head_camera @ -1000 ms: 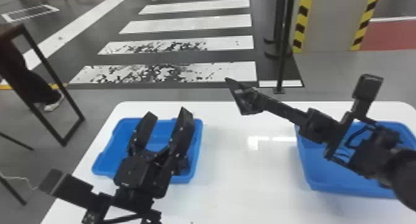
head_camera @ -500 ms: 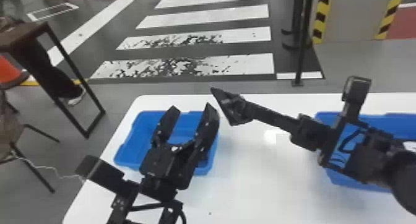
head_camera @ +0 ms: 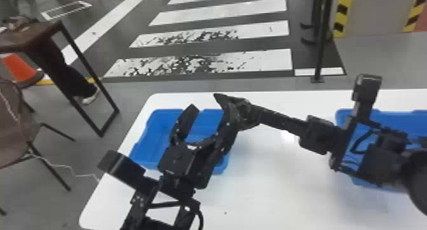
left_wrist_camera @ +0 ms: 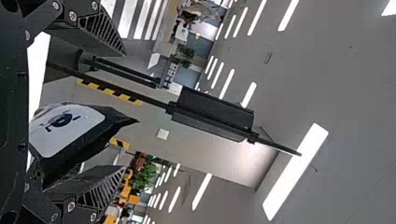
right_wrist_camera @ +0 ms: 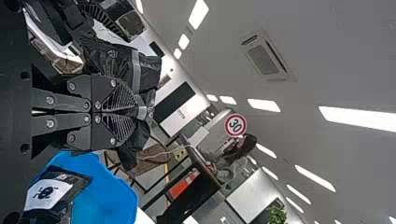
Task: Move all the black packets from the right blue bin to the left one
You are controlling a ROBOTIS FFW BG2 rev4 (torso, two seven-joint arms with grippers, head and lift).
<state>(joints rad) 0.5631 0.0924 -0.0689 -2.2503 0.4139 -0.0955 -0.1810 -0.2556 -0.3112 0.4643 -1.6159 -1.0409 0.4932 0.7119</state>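
In the head view, my left gripper point(head_camera: 211, 108) stands open over the left blue bin point(head_camera: 149, 138). My right gripper point(head_camera: 258, 115), reaching across from the right, is shut on a black packet point(head_camera: 249, 111) beside the left gripper's right finger; contact cannot be told. The left wrist view has a white-labelled black packet point(left_wrist_camera: 70, 128) between the open fingers of my left gripper point(left_wrist_camera: 123, 109). In the right wrist view, gripped packet film point(right_wrist_camera: 147, 72) spreads around my shut right gripper point(right_wrist_camera: 139, 113); another labelled packet point(right_wrist_camera: 51, 192) lies at the left bin point(right_wrist_camera: 107, 198).
The right blue bin point(head_camera: 403, 121) stands at the table's right, partly behind the right arm. White tabletop point(head_camera: 273, 188) stretches between the bins. Beyond the table's left side are a brown desk point(head_camera: 31, 35) and a chair point(head_camera: 16, 131).
The head view has swung left, shifting the table rightward in it. The gap between the grippers has narrowed, bringing the held packet up to the left gripper's right finger.
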